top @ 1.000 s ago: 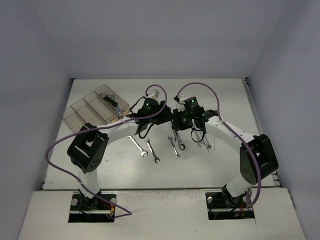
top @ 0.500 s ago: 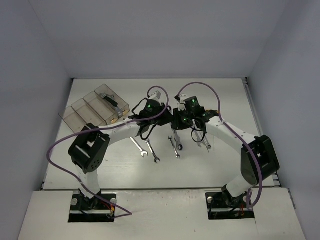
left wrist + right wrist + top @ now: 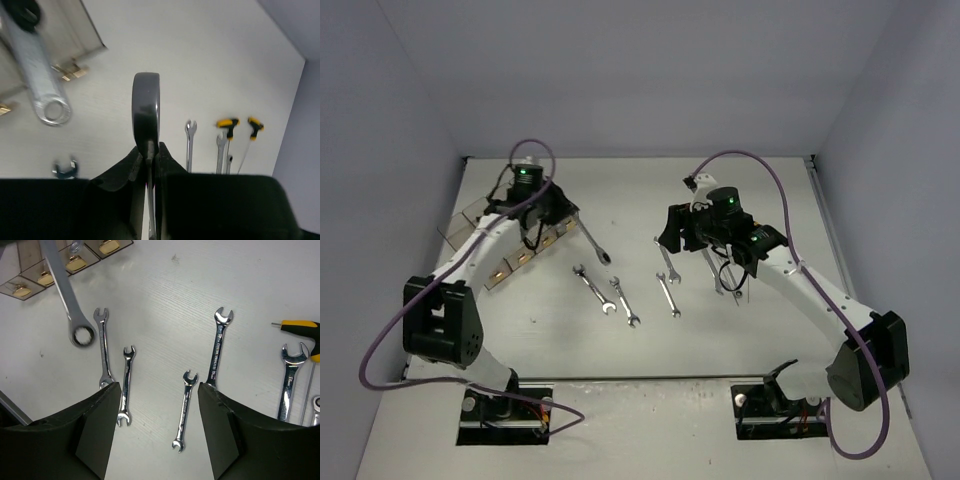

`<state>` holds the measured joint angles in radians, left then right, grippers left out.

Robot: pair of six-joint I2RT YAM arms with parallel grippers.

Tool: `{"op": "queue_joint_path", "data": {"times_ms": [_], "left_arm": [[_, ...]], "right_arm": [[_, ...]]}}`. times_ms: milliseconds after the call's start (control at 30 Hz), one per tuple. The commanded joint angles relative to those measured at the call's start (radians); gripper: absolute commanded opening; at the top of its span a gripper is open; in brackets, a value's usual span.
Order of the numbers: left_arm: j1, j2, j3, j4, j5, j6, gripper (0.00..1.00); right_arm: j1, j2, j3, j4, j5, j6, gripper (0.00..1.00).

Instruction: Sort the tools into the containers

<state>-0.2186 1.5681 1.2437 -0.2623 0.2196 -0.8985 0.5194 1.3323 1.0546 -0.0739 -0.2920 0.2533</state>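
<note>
My left gripper is shut on a silver ring wrench and holds it in the air beside the right end of the clear bins. In the left wrist view the fingers pinch this wrench edge-on. A bigger ring wrench lies at the bins. My right gripper is open and empty above loose wrenches. Its wrist view shows its jaws wide apart over small wrenches and the held wrench.
Loose wrenches lie mid-table. More wrenches and a yellow-handled tool lie under the right arm. The bins' gold clasps face the table's middle. Walls close in on three sides.
</note>
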Motion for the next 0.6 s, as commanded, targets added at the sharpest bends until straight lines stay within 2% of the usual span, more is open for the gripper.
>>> {"op": "queue_joint_path", "data": {"times_ms": [0, 67, 233, 367, 567], "left_arm": [[0.176, -0.063, 0.14, -0.159, 0.042, 0.098, 0.0], [0.261, -0.023, 0.208, -0.194, 0.07, 0.124, 0.0], [0.384, 0.113, 0.323, -0.253, 0.09, 0.172, 0.0], [0.426, 0.226, 0.394, -0.263, 0.111, 0.186, 0.0], [0.43, 0.343, 0.472, -0.266, 0.12, 0.195, 0.0]], "right_arm": [[-0.007, -0.04, 0.016, -0.004, 0.039, -0.029, 0.6], [-0.011, -0.045, 0.006, -0.006, 0.042, -0.031, 0.6], [-0.015, -0.057, -0.018, -0.016, 0.054, -0.031, 0.6], [-0.018, -0.071, -0.034, -0.025, 0.064, -0.027, 0.6], [-0.019, -0.087, -0.057, -0.035, 0.079, -0.011, 0.6]]}}
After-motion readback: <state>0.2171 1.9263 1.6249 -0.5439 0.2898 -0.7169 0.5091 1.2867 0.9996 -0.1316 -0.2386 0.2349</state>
